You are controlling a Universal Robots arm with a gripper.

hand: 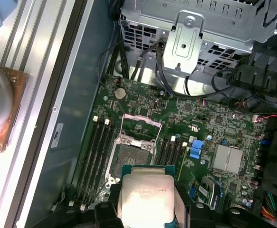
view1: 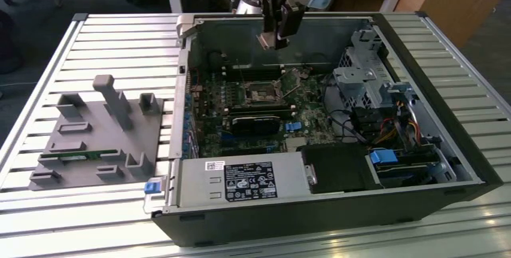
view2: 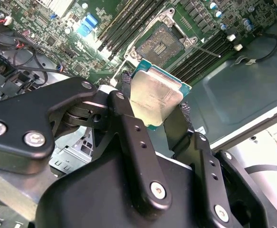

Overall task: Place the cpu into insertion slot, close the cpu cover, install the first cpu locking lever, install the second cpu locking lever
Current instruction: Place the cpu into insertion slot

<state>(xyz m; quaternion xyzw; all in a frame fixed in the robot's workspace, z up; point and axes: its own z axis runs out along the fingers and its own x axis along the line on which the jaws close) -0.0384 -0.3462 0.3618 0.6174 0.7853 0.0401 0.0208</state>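
Cpu [view2: 155,97]: small square chip with a dull metallic top and a green rim. It was clamped by two opposite edges between the black fingers [view2: 128,118] of the gripper [view2: 153,108], which was closed on it.
Position: held in the air above the motherboard [hand: 209,118], clear of the socket [hand: 131,156].
Socket: bare, with its contact field exposed.
Cpu cover [hand: 142,119]: swung open at the socket's edge.
Computer case [view1: 319,216]: lay open on a slatted table [view1: 119,36]. A grey parts holder [view1: 96,132] sat beside it, toward the exterior view's left.
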